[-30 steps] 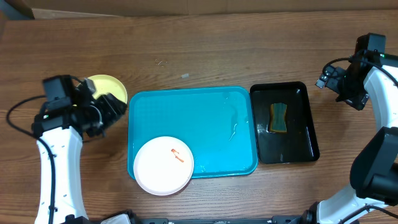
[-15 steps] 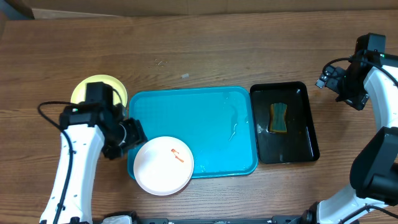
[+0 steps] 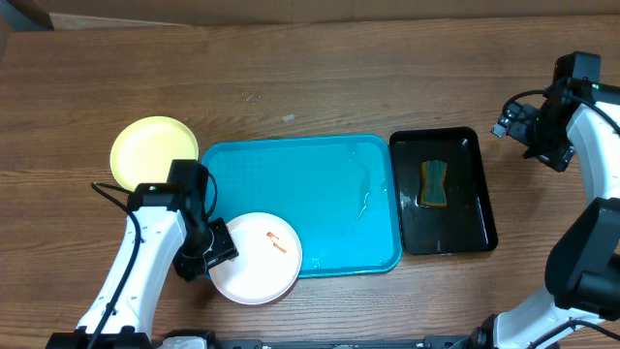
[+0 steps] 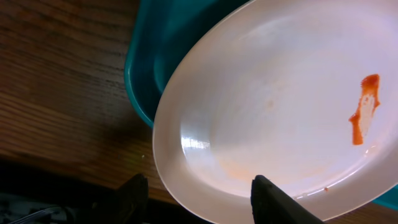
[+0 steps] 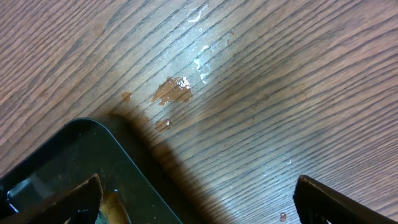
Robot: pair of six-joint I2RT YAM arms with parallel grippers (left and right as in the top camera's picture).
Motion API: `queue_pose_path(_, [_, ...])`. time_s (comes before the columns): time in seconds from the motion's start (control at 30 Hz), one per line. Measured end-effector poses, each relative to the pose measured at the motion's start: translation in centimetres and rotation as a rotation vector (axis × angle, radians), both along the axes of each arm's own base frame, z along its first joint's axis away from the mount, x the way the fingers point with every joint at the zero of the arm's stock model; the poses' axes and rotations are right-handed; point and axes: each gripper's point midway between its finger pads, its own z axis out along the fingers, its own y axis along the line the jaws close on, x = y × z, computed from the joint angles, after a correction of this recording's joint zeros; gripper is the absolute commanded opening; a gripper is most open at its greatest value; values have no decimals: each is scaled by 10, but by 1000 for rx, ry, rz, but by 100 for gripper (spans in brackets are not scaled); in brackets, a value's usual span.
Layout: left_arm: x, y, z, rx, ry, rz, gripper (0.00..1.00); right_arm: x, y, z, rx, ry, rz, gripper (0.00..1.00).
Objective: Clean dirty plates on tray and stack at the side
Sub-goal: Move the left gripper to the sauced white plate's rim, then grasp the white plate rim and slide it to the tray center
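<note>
A white plate (image 3: 257,262) with an orange smear (image 4: 364,115) lies on the front left corner of the turquoise tray (image 3: 329,174) and overhangs its edge. A pale yellow plate (image 3: 152,150) lies on the table left of the tray. A third plate does not show separately. My left gripper (image 3: 215,254) is open at the white plate's left rim; in the left wrist view its fingers (image 4: 200,182) stand either side of the rim of the plate (image 4: 273,87). My right gripper (image 3: 518,124) is open and empty over bare table (image 5: 199,186) by the black tray's far right corner.
A narrow glossy black tray (image 3: 481,155) stands right of the turquoise tray and holds a green and yellow sponge (image 3: 433,183). Its corner shows in the right wrist view (image 5: 74,155). Water drops and a brown stain (image 5: 174,90) lie on the wood there.
My left arm has moved from the yellow plate toward the front and right, to the white plate's left rim. The yellow plate is now uncovered. The right arm has not moved.
</note>
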Motion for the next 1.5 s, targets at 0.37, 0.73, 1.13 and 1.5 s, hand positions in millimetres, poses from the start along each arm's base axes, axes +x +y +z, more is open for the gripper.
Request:
queue_pose_path(0.37, [-19, 0, -21, 12, 52, 62, 44, 0, 0, 0, 0, 0, 0, 100])
queue_pose_path(0.73, [-37, 1, -40, 18, 88, 85, 15, 0, 0, 0, 0, 0, 0, 100])
queue_pose_path(1.13, [10, -10, -44, -56, -108, 68, 4, 0, 0, 0, 0, 0, 1, 100])
queue_pose_path(1.5, [78, -22, -35, -128, -400, -39, 4, 0, 0, 0, 0, -1, 0, 100])
